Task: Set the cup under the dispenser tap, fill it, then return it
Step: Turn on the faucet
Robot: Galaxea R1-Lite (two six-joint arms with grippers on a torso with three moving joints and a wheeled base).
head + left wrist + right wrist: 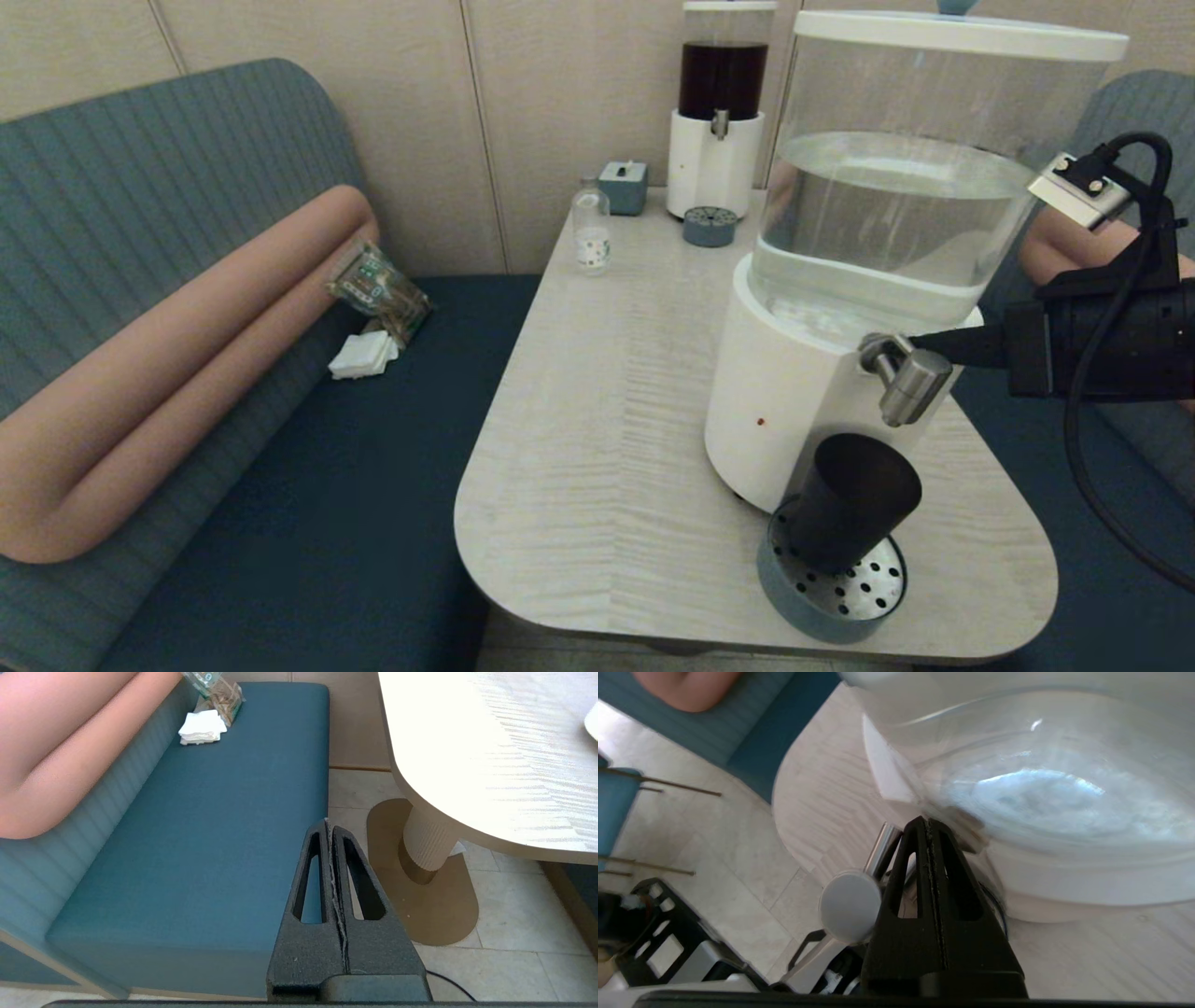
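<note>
The dark tapered cup (854, 499) stands upright on the round perforated drip tray (794, 597), directly below the brushed-steel dispenser tap (910, 383) of the large white-based dispenser (784, 420) with its clear water tank. My right gripper (920, 343) reaches in from the right, shut with nothing held, its tips against the top of the tap behind the spout. In the right wrist view the shut gripper (927, 822) sits beside the tap's round cap (850, 905); the cup is hidden there. My left gripper (328, 823) hangs shut and empty beside the table, over the bench edge.
At the back of the table (597, 448) stand a dark-liquid dispenser (719, 112), its small drip tray (709, 226), a clear glass bottle (591, 233) and a blue box (624, 187). A snack packet (378, 289) and napkins (362, 355) lie on the bench at left.
</note>
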